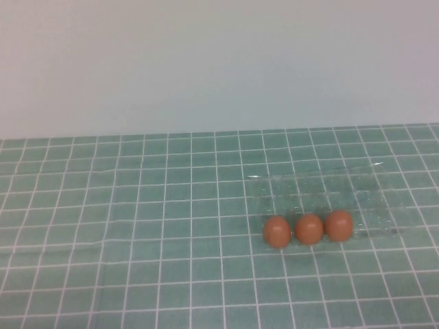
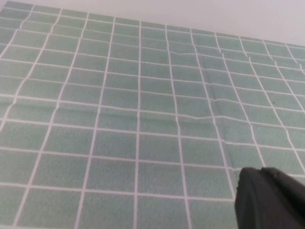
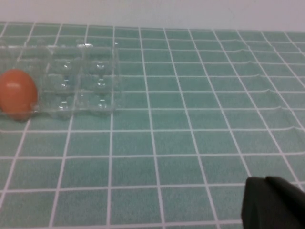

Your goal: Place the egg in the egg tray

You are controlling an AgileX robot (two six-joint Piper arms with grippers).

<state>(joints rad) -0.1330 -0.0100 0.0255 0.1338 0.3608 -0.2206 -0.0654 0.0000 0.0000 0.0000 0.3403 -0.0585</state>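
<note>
Three reddish-brown eggs sit in a row along the near edge of the clear plastic egg tray (image 1: 322, 186): a left egg (image 1: 277, 231), a middle egg (image 1: 309, 228) and a right egg (image 1: 339, 225). They appear to rest in the tray's front cups. In the right wrist view one egg (image 3: 17, 93) shows at the picture's left edge. My left gripper (image 2: 267, 200) is shut and empty over bare cloth, with no egg or tray in its view. My right gripper (image 3: 271, 202) is shut and empty, well away from the tray. Neither arm shows in the high view.
A green cloth with a white grid (image 1: 137, 240) covers the table and has slight wrinkles. A plain white wall (image 1: 206, 62) stands behind the table's far edge.
</note>
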